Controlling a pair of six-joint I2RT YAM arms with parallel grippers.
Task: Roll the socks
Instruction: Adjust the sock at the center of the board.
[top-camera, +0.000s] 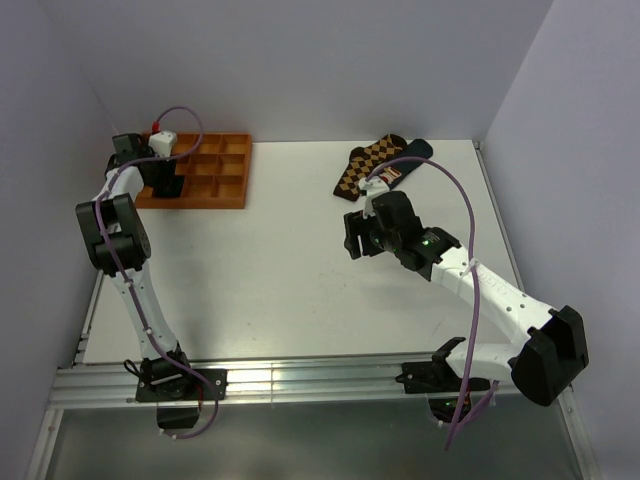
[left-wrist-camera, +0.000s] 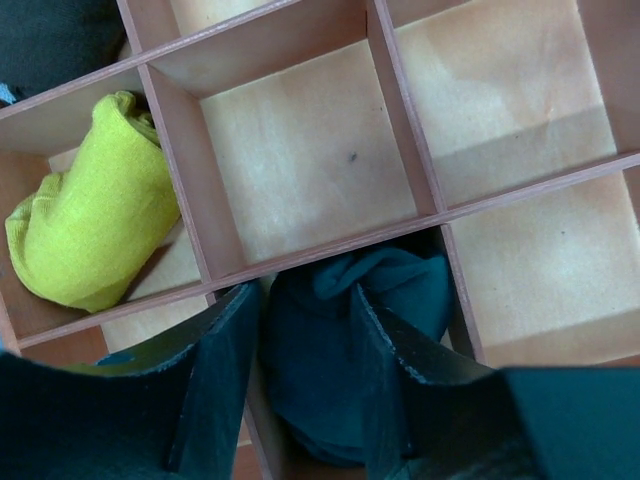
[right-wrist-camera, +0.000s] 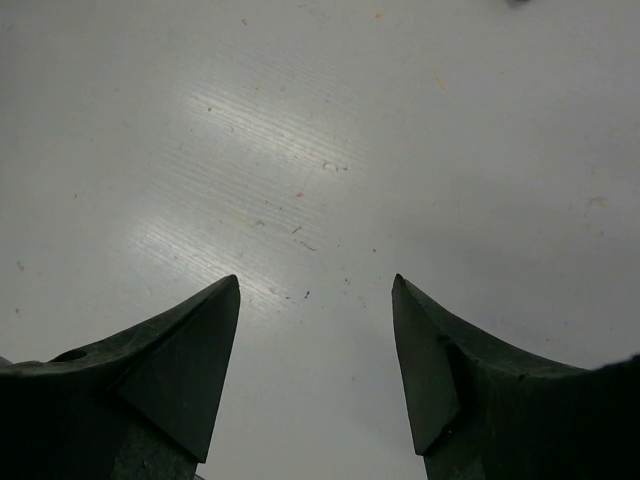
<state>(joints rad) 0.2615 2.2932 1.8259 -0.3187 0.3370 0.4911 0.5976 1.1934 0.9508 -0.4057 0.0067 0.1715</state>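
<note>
The left gripper (left-wrist-camera: 305, 295) straddles the socks (left-wrist-camera: 400, 290), a dark teal bundle sitting in a compartment of the wooden tray (left-wrist-camera: 300, 255). Whether its jaws pinch the bundle or merely flank it, I cannot tell. In the compartment to the left of those jaws lies a yellow-green bundle (left-wrist-camera: 95, 205). The right gripper (right-wrist-camera: 315, 285) stands spread wide above the white table (right-wrist-camera: 320, 120); farther out lie brown patterned socks (top-camera: 365, 165).

The socks (left-wrist-camera: 330, 350) at the left gripper (left-wrist-camera: 305, 292) are dark teal; beside it lies a lime-yellow sock (left-wrist-camera: 90, 220); the tray (left-wrist-camera: 330, 247) is reddish-brown.
</note>
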